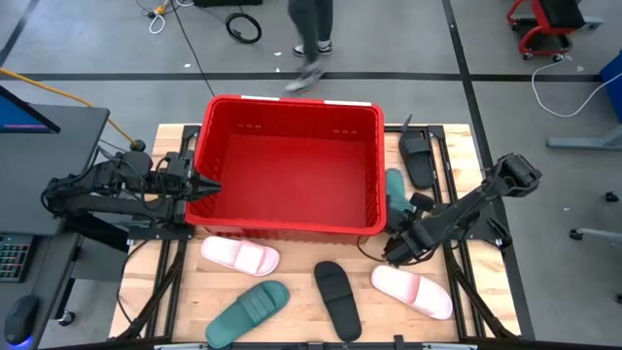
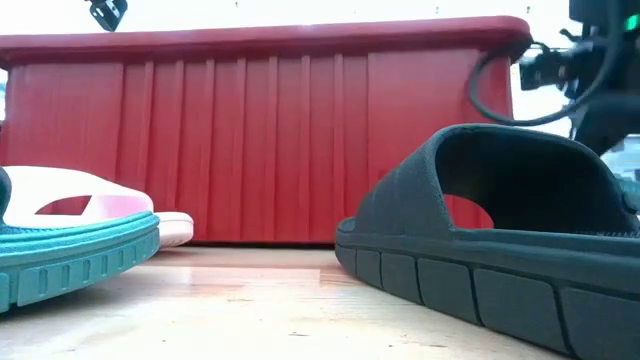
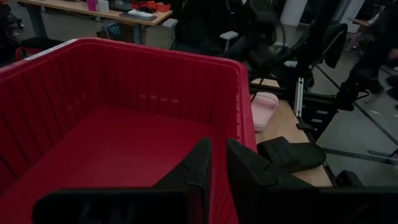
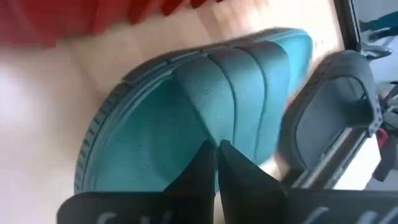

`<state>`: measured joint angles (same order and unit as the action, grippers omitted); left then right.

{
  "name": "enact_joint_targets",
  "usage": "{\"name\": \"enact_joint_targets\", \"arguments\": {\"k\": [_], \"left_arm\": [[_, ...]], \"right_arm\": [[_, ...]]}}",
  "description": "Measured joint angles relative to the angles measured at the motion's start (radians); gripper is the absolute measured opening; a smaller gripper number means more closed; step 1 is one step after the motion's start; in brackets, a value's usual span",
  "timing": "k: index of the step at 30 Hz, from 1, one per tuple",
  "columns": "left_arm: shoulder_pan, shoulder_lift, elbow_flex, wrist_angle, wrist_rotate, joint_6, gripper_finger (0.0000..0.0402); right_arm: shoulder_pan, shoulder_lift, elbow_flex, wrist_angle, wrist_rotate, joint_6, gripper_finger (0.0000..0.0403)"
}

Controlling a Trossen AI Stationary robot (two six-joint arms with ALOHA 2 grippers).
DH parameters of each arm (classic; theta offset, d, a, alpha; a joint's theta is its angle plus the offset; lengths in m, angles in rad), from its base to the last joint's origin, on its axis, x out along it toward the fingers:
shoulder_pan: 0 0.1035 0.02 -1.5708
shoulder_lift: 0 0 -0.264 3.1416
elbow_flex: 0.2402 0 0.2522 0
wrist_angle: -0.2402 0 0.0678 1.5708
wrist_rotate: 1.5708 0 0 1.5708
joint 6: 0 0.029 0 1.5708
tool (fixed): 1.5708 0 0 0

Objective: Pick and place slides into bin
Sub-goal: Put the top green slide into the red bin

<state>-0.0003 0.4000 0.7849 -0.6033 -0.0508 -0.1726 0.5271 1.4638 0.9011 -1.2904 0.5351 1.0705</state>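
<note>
The red bin (image 1: 292,228) stands at the table's middle, with nothing showing inside it. My right gripper (image 1: 394,251) is shut and low by the bin's near right corner, over a dark green slide (image 4: 205,106) along the bin's right wall (image 1: 395,187). A black slide (image 1: 418,156) lies beyond it. Near the front edge lie a pink slide (image 1: 240,256), a green slide (image 1: 248,309), a black slide (image 1: 337,297) and a pink slide (image 1: 413,290). My left gripper (image 1: 209,185) is slightly open and waits over the bin's left rim (image 3: 214,165). My right gripper's shut fingertips (image 4: 205,158) stand at the edge of the green slide's ribbed strap (image 4: 217,118), slanting down from above. I cannot tell whether they touch it.
The table's dark frame rails (image 1: 452,146) run along its sides. In the low view the near black slide (image 2: 480,230) and near green slide (image 2: 70,255) fill the foreground before the bin's wall (image 2: 270,140). A person's legs (image 1: 311,29) show beyond the table.
</note>
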Motion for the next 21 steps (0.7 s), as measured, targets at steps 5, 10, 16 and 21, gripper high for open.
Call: {"name": "enact_joint_targets", "arguments": {"k": [5, 10, 16, 21], "left_arm": [[0.0, 0.0, 0.0, 0.0, 0.0, 0.0, 0.005], [0.0, 0.0, 0.0, 0.0, 0.0, 0.0, 0.0049], [0.0, 0.0, 0.0, 0.0, 0.0, -0.001, 0.0052], [0.0, 0.0, 0.0, 0.0, 0.0, 0.0, 0.0052]], "right_arm": [[0.045, -0.007, 0.171, -0.114, -0.155, 0.017, 0.0003], [0.111, -0.007, 0.321, -0.135, -0.228, 0.023, 0.0002], [0.197, -0.006, 0.481, -0.254, -0.237, 0.187, 0.0001], [0.261, -0.012, 0.577, -0.28, -0.314, 0.304, 0.0]]}}
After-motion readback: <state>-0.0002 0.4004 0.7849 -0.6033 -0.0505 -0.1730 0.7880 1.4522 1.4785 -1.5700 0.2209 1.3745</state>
